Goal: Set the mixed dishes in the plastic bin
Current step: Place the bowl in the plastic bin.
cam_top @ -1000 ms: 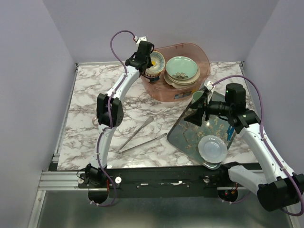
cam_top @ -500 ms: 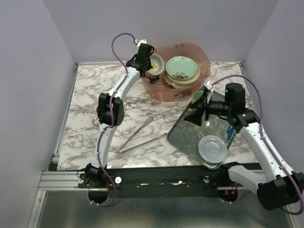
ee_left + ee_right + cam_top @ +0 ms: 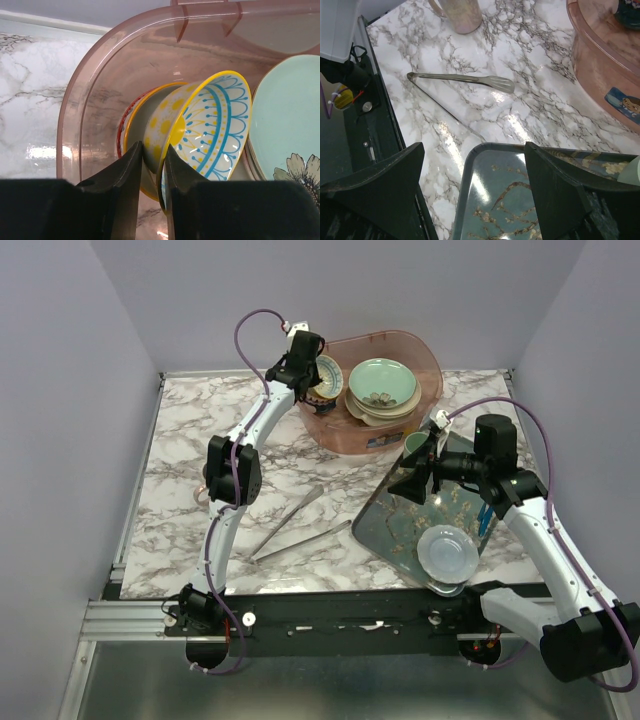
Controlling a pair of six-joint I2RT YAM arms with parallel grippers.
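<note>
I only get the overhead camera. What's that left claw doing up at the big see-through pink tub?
Observer: The left wrist camera shows the left gripper straddling the wall of a tilted yellow-and-blue patterned bowl inside the translucent pink plastic bin.
Operator: Anything behind it?
Observer: A red-rimmed dish, between it and the bin's wall.
Operator: Any dishes left out?
Observer: The right wrist camera shows a pale pinkish mug standing on the marble tabletop, beyond the long metal tongs.
</note>
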